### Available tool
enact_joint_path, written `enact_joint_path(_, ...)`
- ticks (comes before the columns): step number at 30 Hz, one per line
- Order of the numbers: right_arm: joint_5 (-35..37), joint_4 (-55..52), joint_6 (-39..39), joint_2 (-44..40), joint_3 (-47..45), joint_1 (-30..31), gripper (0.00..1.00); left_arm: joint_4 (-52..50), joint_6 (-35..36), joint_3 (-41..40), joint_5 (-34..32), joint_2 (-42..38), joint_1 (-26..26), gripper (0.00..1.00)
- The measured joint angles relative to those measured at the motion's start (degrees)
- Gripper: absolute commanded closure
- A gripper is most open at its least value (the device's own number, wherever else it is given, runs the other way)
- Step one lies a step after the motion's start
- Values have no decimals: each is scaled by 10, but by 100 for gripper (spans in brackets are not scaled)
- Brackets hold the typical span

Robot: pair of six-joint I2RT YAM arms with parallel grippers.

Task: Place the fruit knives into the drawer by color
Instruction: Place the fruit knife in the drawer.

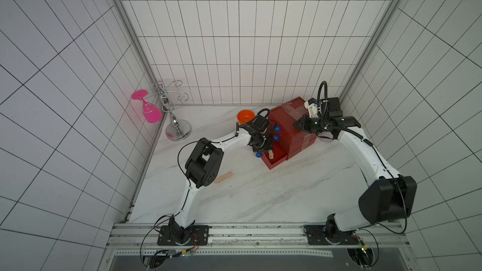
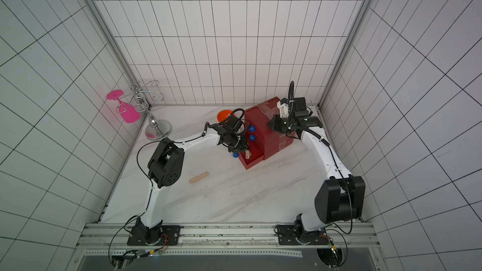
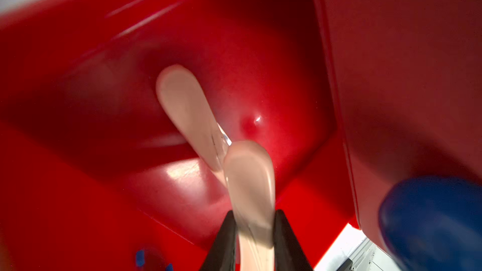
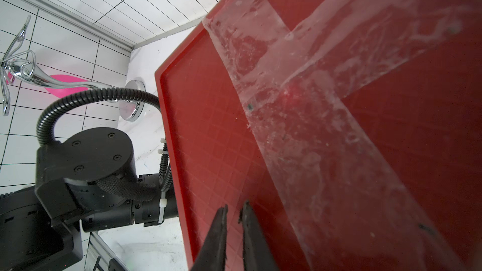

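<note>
Done: pink knife [image 3: 182,100] lying in open drawer [image 1: 280,162] | left claw [image 3: 255,213] clamps second knife [image 3: 249,178] over it | To do: third knife [image 1: 223,177] on worktop [image 1: 260,199], maybe more hidden | right claw [image 4: 235,204] nearly closed, empty.

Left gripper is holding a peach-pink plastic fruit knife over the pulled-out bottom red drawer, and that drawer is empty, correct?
Not empty. The left wrist view shows a second peach-pink plastic fruit knife already lying inside the pulled-out bottom red drawer, beneath the matching knife held by the left gripper. The rest stands.
</note>
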Motion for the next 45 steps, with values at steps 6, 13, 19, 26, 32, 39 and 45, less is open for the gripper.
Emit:
enact_joint_path(6,0,0,0,0,0,0,84,0,0,1,1,0,0,71)
enact_joint_path(13,-1,0,0,0,0,0,84,2,0,2,2,1,-2,69)
enact_joint_path(19,-2,1,0,1,0,0,84,2,0,6,2,3,-3,69)
enact_joint_path(26,-2,2,0,1,0,0,84,2,0,14,3,3,-3,69)
enact_joint_path(32,-2,2,0,1,0,0,84,2,-1,15,3,-2,-3,69)
enact_joint_path(39,-2,2,0,1,0,0,84,-1,-1,15,-2,-52,-3,68)
enact_joint_path(45,-2,2,0,1,0,0,84,-3,16,2,-24,-116,-3,68)
